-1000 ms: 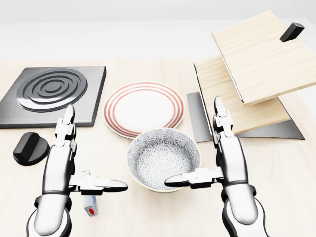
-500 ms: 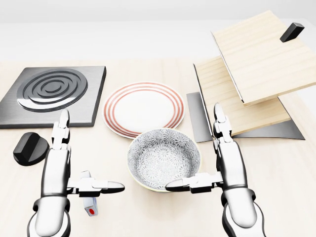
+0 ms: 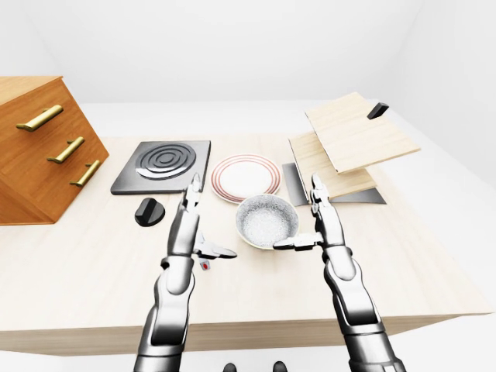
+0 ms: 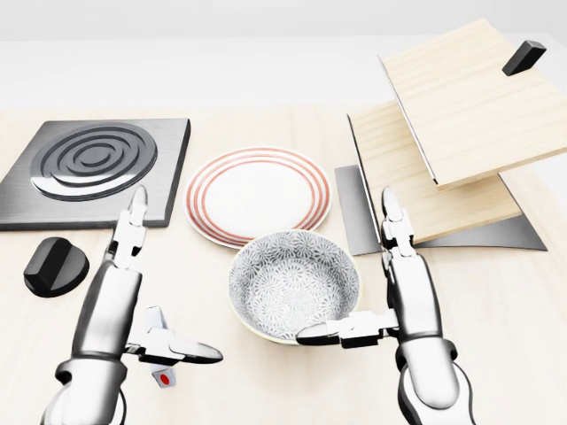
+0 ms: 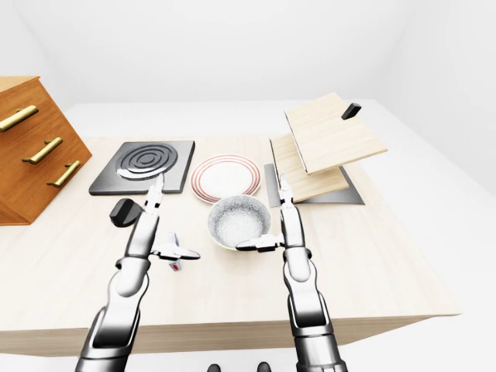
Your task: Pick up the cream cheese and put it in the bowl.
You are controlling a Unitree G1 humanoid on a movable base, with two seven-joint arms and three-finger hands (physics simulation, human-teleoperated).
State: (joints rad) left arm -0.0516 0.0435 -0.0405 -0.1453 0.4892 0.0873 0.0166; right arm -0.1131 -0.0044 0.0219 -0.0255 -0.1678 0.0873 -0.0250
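White and red-dotted, the cream cheese (image 4: 162, 370) lay on the table just under the left hand's (image 4: 133, 305) thumb, with all fingers spread and gripping nothing. The right hand (image 4: 390, 292) was likewise splayed and empty, its thumb over the bowl's (image 4: 266, 274) rim. A careless closing could have knocked the small pack aside instead of catching it, since the thumb hid the middle of it.

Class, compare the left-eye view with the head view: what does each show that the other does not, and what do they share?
Only the left-eye view shows the wooden drawer cabinet and the table's near edge. The head view shows nothing extra, only the same things closer. Both show the bowl, striped plate, stove plate, black knob, both hands, and the cream cheese under the left hand.
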